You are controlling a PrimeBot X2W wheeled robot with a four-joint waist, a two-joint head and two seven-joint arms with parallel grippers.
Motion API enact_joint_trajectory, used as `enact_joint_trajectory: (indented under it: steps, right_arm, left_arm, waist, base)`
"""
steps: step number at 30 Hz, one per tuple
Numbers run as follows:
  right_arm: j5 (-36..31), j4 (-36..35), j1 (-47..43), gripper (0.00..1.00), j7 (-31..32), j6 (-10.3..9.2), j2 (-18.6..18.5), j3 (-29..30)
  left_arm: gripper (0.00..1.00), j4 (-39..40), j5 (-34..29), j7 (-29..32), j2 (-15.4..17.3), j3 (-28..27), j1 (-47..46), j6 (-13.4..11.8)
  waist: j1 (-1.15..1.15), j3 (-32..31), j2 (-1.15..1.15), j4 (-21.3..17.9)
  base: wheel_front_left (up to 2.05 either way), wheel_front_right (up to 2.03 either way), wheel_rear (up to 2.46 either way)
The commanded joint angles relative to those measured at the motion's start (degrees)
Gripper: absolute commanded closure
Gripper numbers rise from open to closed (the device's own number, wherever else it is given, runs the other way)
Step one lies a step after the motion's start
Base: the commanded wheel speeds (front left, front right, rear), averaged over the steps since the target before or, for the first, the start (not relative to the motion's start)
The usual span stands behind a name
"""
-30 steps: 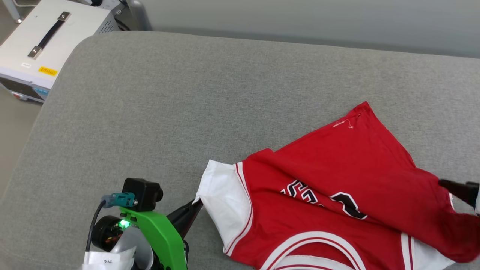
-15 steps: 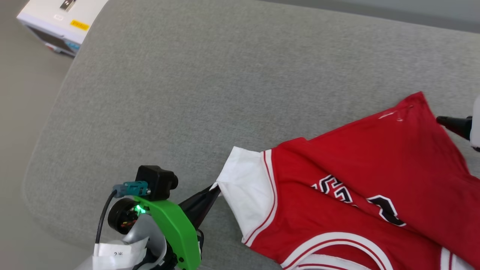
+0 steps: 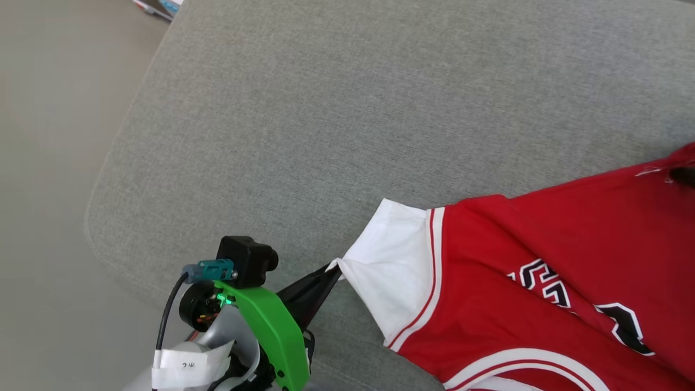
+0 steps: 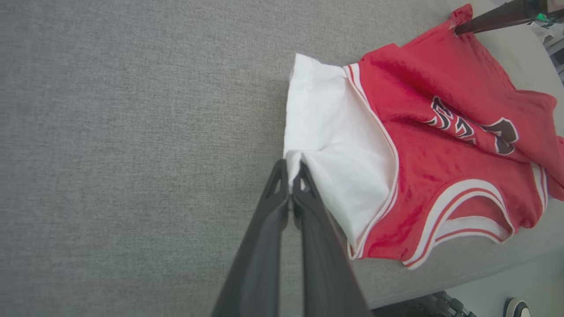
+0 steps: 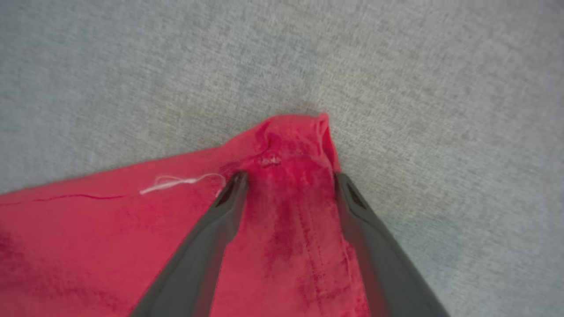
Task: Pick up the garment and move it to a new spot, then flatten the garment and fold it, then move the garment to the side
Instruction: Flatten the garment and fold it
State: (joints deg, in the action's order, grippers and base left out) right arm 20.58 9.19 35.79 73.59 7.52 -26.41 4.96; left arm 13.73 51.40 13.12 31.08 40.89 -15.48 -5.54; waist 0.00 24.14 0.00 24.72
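My head camera looks steeply down on the cushion (image 3: 304, 108) from well above, with my left gripper (image 3: 335, 267) at its bottom edge. My left wrist camera looks along that gripper, low over the cushion, across the whole shirt (image 4: 440, 132); both views share its white sleeve (image 3: 396, 271). My right wrist camera sits very close on the shirt's red corner (image 5: 291, 136), which is seen far off in the left wrist view.

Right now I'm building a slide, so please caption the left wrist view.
Left gripper shut on the corner of the white sleeve of the red garment, lying on a grey cushion.
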Motion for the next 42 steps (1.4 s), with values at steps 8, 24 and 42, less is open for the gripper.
enact_joint_trajectory:
  steps: [8, 24, 42]
  right_arm:
    - [1.0, 1.7, -2.6, 0.76, 2.9, -0.03, -1.8, -3.9]
    - [1.9, 4.0, -1.7, 1.00, -7.4, -0.03, 0.8, -2.7]
    - [8.6, 4.3, -2.9, 1.00, -20.0, -0.03, 1.4, 1.0]
  left_arm:
    - [1.00, -1.0, -0.8, -1.0, -0.8, -0.2, -1.7, 0.6]
    - [1.00, -1.7, -0.9, -1.1, 0.5, -1.1, -2.1, -0.2]
    - [1.00, 5.2, -1.8, 0.6, 6.8, -6.0, -3.2, -4.2]
  waist:
    - [0.00, 1.9, 0.00, 2.1]
    - [0.00, -4.5, 0.00, -1.6]
    - [0.00, -17.3, 0.00, -12.0]
  base:
    - [0.00, 0.00, 0.00]
    - [0.00, 0.00, 0.00]
    - [0.00, 0.00, 0.00]
